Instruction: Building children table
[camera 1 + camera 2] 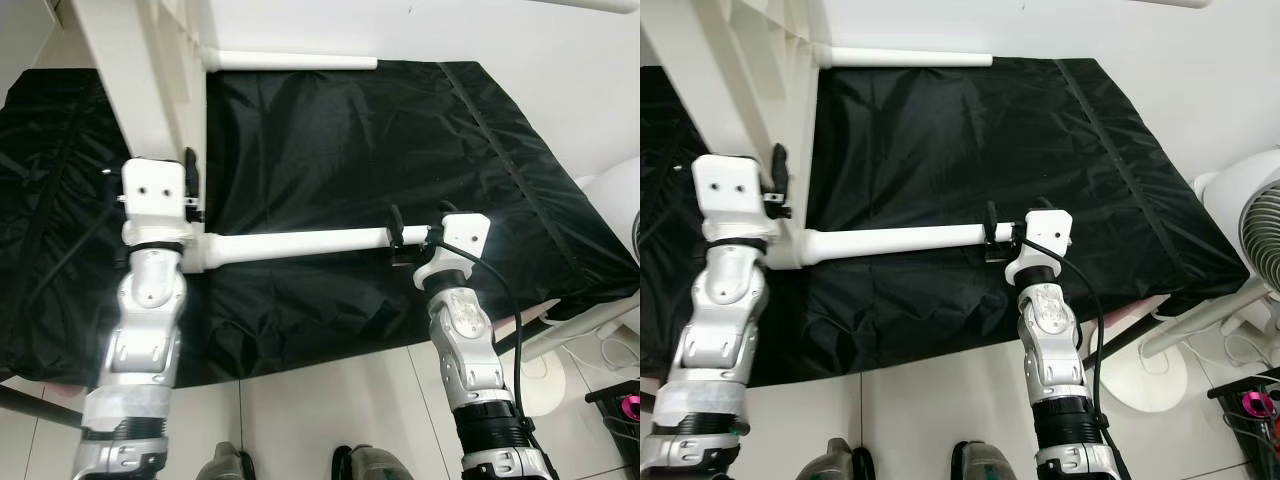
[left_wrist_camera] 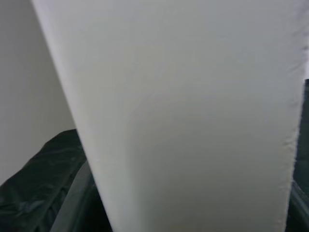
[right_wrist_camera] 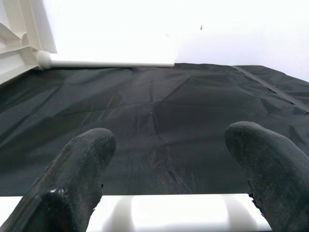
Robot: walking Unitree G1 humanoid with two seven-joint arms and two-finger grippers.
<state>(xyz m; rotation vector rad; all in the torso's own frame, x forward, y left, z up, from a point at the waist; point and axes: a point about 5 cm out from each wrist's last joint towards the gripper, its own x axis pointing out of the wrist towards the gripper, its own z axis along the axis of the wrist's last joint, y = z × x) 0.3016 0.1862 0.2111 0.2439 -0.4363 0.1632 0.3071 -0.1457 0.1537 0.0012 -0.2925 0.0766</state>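
Note:
The white children's table lies tipped on a black cloth, its top at the left. Two round white legs stick out to the right: a far leg and a near leg. My left gripper is pressed against the table's white panel where the near leg joins it. My right gripper hovers at the near leg's free end. It is open, and its two black fingers point away from me across the leg, which runs beneath them.
The black cloth covers a raised surface that ends at my feet, with white tiled floor below. A white fan and its stand are at the right, with a cable and a pink object on the floor.

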